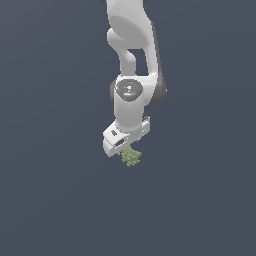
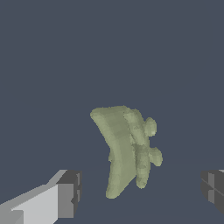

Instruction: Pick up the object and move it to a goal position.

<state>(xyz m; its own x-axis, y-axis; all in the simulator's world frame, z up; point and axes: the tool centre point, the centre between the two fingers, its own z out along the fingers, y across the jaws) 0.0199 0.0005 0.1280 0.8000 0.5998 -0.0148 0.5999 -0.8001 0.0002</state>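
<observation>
A white robot arm (image 1: 132, 60) reaches down over a plain dark floor (image 1: 50, 200), its gripper (image 1: 131, 151) spread wide, with an olive-green lumpy clump (image 2: 124, 148) lying untouched between the fingers (image 2: 70, 194).

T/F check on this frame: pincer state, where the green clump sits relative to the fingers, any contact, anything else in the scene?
1. The pincer is open, its fingers spread wide. True.
2. The olive-green clump is clamped between the fingers. False: in the wrist view it sits in the gap between them, with clear space on both sides.
3. The clump is red and smooth. False: it is olive-green and lumpy, with small knobs on one side.
4. In the exterior view the clump shows just below the white pincer. True.
5. A second object lies beside the clump. False: only the clump and the arm show against the plain dark background.
</observation>
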